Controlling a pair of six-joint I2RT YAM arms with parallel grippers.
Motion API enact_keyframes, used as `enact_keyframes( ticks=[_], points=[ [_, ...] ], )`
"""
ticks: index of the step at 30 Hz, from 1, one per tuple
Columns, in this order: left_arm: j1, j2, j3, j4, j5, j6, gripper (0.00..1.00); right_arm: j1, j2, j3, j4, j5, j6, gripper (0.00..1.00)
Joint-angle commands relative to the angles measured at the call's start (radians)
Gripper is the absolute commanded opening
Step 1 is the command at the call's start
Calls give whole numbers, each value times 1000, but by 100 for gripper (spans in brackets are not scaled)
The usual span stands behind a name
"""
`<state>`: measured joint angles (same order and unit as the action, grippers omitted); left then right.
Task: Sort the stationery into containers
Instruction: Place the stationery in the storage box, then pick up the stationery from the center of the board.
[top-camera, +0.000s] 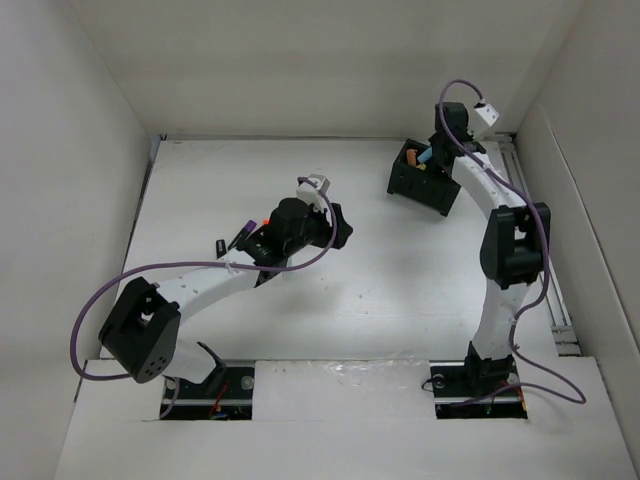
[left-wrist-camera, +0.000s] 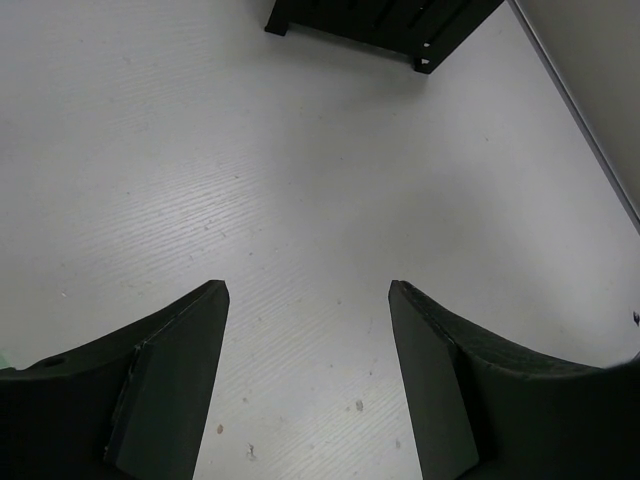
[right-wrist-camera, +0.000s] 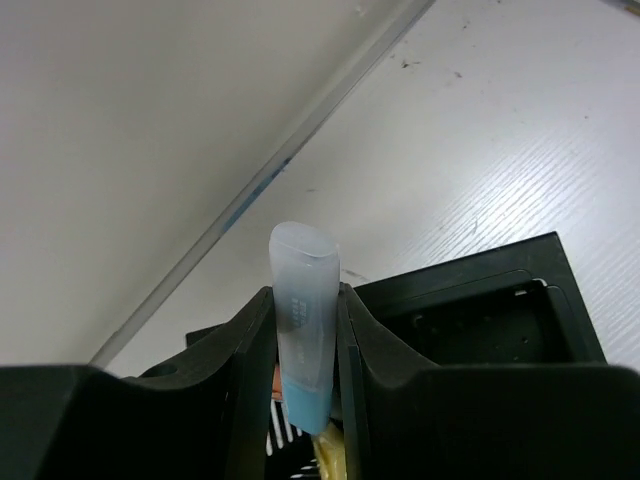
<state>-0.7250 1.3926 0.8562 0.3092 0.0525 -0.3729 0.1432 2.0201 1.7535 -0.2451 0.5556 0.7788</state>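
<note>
A black marker (top-camera: 220, 245) and a purple-ended marker (top-camera: 244, 234) lie on the desk (top-camera: 380, 300), at 9 o'clock from the left hand (left-wrist-camera: 308, 290). That hand is spread wide and holds nothing. The organiser (top-camera: 408, 186) sits at the desk's 1 o'clock. Over it, the right hand (right-wrist-camera: 305, 345) is clamped on a blue highlighter (right-wrist-camera: 303, 300).
</note>
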Motion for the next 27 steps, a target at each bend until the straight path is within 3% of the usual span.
enact_keyframes(
  ticks=[1, 3, 7, 8, 11, 16, 21, 24, 25, 27],
  points=[
    [-2, -6, 4, 27, 1, -11, 62, 18, -46, -15, 32, 82, -41, 7],
    [-2, -6, 4, 27, -9, -11, 62, 39, -46, -25, 32, 112, -50, 10],
    [-2, -6, 4, 14, -28, -11, 62, 65, -37, -14, 12, 138, -50, 37],
    [-2, -6, 4, 14, -54, -11, 62, 76, -47, -23, 12, 138, -40, 50],
    [-2, -6, 4, 2, -88, -11, 62, 87, -110, -32, 9, 107, -4, 61],
    [-2, -6, 4, -9, -112, -11, 60, 110, -268, -150, 61, 53, 43, 66],
    [-2, 5, 14, -27, -175, -20, 57, 134, -492, -392, 133, -25, 122, 66],
    [-2, 17, 36, -80, -250, -20, 51, 147, -592, -590, 219, -152, 177, 39],
    [-2, 17, 46, -91, -276, -29, 49, 147, -653, -636, 239, -178, 191, 15],
    [-2, 17, 46, -110, -356, -29, 44, 179, -708, -718, 259, -218, 204, 0]
  ],
)
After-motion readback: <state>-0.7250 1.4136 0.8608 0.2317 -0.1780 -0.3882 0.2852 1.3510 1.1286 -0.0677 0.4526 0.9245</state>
